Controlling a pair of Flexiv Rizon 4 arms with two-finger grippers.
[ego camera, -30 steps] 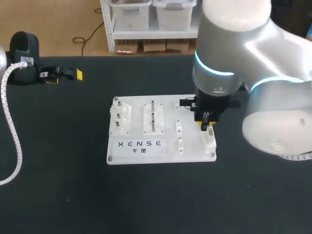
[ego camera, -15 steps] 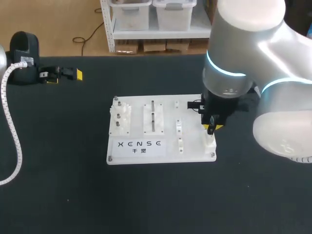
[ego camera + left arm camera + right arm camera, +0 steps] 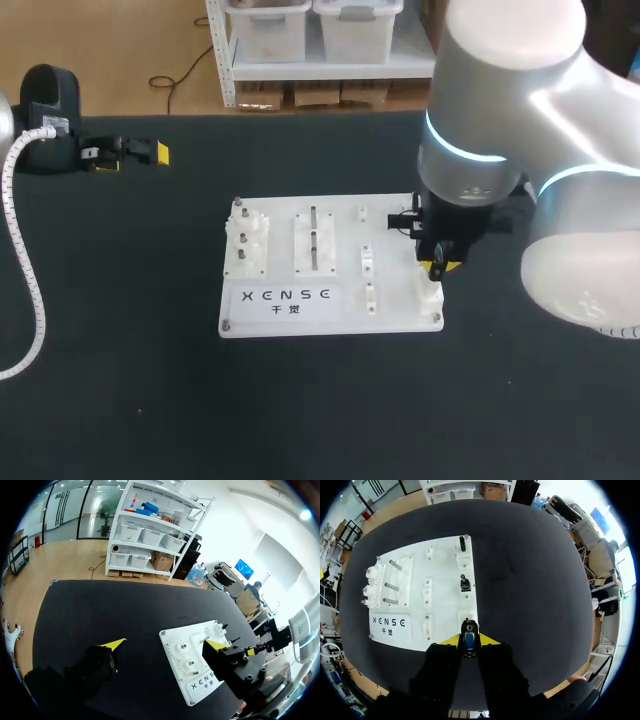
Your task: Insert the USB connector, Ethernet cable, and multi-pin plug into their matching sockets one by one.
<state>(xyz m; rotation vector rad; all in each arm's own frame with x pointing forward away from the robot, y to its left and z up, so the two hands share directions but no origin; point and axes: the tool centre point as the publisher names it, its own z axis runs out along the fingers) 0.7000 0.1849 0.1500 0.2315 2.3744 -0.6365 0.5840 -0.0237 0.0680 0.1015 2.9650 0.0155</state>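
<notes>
The right wrist view shows the blue-faced USB connector, pinched between the fingers of the right gripper. Its long axis runs along them, tip towards the white socket board. Overhead, it is visible between the yellow fingertips above the board's right edge. The left gripper gapes wide, empty.

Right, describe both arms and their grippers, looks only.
The right arm is bulky, rounded silver-grey with a white cap and glowing cyan rings at its joints. The right gripper is black and blocky, ending in yellow wedge tips. The left gripper is alike: black, with yellow triangular tips. A white spiral-wrapped cable leads to it.
</notes>
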